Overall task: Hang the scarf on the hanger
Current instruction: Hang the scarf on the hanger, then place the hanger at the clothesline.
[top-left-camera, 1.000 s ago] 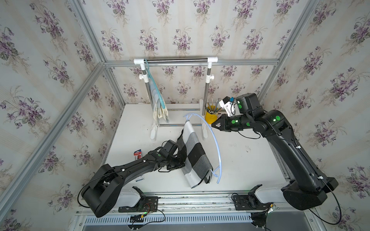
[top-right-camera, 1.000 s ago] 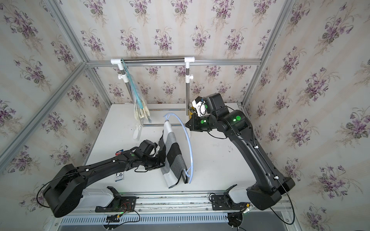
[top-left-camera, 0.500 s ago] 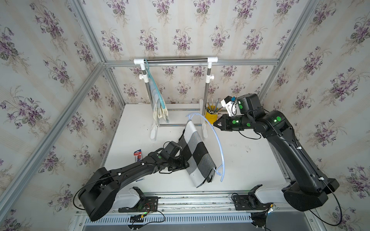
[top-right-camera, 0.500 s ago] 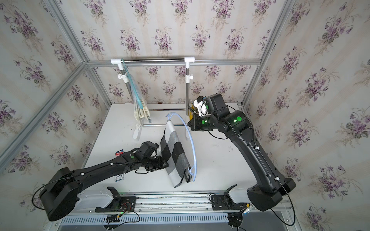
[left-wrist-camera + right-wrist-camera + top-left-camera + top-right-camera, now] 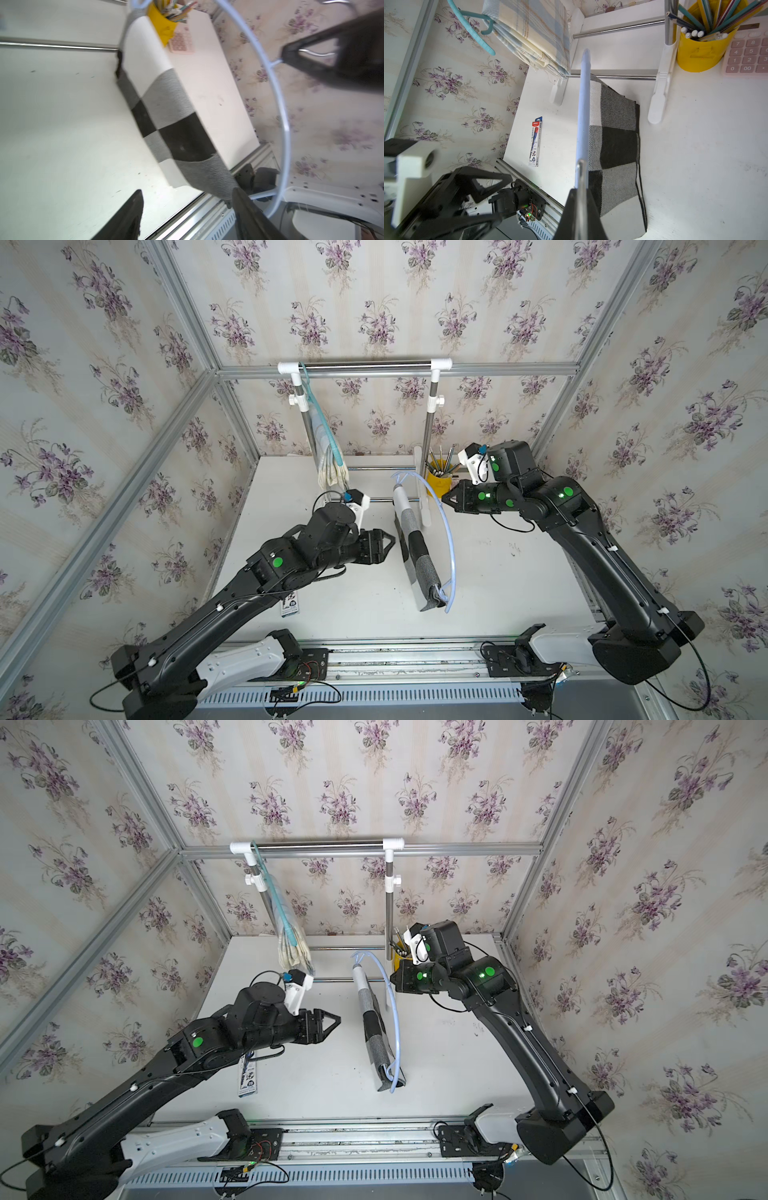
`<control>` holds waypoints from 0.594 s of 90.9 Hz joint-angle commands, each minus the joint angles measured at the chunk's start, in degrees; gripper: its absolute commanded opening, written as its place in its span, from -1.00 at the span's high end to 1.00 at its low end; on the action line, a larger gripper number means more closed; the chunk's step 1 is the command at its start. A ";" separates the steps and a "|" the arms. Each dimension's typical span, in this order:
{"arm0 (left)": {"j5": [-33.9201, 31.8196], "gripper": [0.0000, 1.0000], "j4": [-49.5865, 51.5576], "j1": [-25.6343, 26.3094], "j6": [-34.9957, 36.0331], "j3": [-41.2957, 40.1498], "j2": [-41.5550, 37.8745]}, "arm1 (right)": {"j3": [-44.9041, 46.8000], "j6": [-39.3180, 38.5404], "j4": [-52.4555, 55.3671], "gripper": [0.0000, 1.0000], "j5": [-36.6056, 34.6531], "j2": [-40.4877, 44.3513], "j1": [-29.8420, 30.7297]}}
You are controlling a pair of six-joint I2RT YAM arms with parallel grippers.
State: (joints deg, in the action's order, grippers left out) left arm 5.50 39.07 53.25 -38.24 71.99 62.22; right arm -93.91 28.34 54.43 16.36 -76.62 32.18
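So the scarf (image 5: 415, 547) is a soft knit in grey, black and white checks. It's draped over the bottom bar of the pale blue hanger (image 5: 452, 539), above the middle of the surface (image 5: 519, 572). Looks light and floppy, and I'd guess it slides on that smooth bar if 1 side gets tugged. So pinch both layers near the fold, not a loose corner. Right hand (image 5: 444, 500) is clamped on the hanger's neck, carrying the whole thing. Left hand (image 5: 390, 541) sits just beside the scarf, jaws apart, holding nothing.
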 commanded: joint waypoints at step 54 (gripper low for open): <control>-1.49 0.51 -4.00 13.55 1.81 15.02 25.78 | 1.62 1.37 -8.65 1.00 2.11 1.28 0.05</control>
State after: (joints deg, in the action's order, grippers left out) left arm 2.87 32.80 66.76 -36.56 86.98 88.07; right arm -92.07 28.75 53.17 15.33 -75.83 31.92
